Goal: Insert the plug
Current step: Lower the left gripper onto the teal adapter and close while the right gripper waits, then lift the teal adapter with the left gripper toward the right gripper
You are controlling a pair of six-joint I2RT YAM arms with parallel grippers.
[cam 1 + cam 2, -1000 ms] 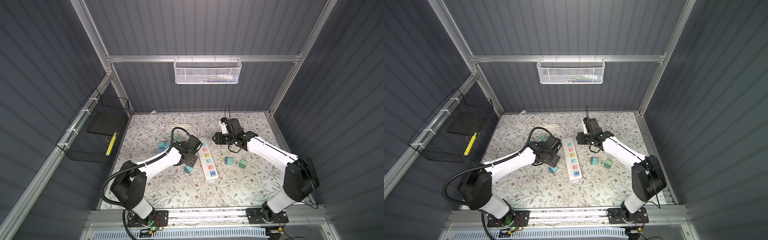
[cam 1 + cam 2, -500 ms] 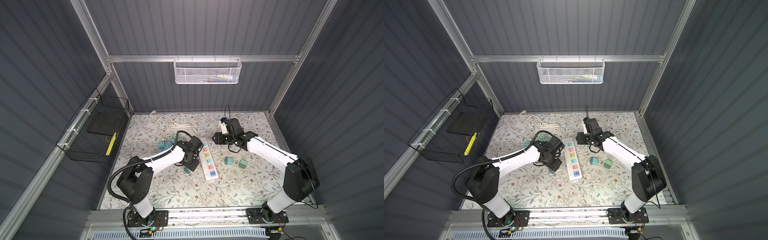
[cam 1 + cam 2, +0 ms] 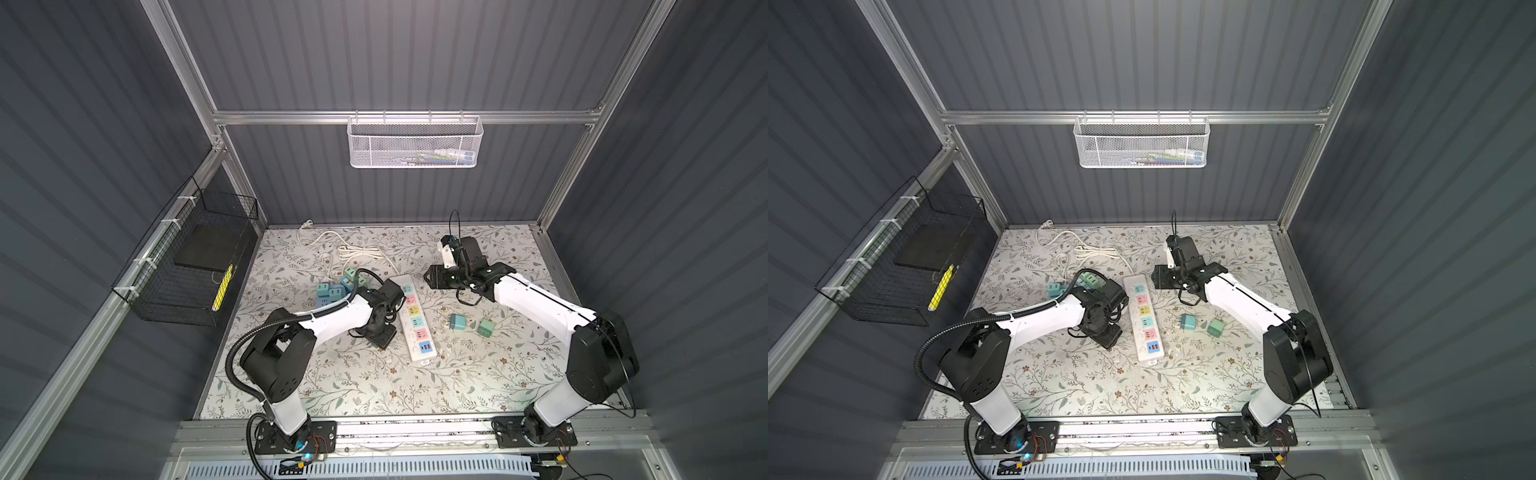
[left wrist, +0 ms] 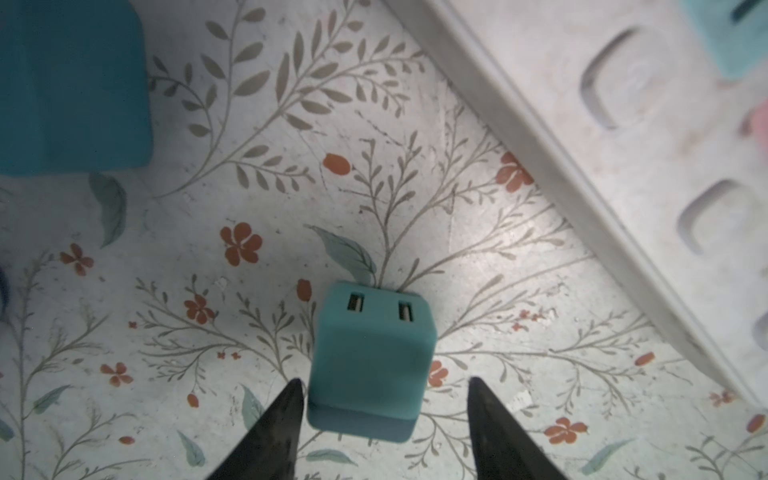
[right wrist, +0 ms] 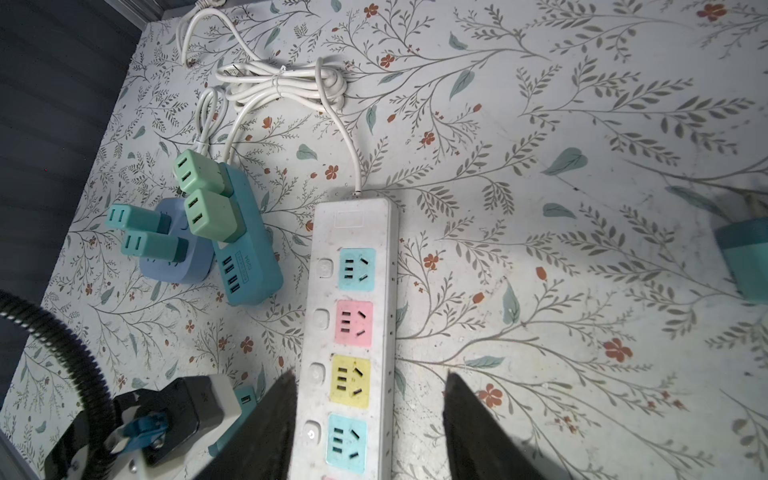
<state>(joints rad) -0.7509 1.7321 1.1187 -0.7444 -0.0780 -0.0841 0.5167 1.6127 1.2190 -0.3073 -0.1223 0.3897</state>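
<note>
Since a second ago the left gripper (image 4: pixel 384 382) has dropped over the teal plug (image 4: pixel 372 357), which lies on the mat (image 4: pixel 498 249) beside the power strip (image 4: pixel 623 145); its jaws are apart, one fingertip (image 4: pixel 284 415) nearly touching the plug. Closing off-centre could twist the plug, and the right gripper (image 5: pixel 368 378), jaws apart in the air beside the strip, does not pin it.

To me the plug (image 4: pixel 370 357) looks smooth matte plastic; power strip (image 5: pixel 353 332) scuffed speckled plastic, tabletop (image 4: pixel 478 257) a bit shiny.

Right gripper (image 5: pixel 369 376), jaws apart, in the air beside white power strip (image 5: pixel 354 220) on floral mat (image 5: pixel 540 166); touching nothing.
</note>
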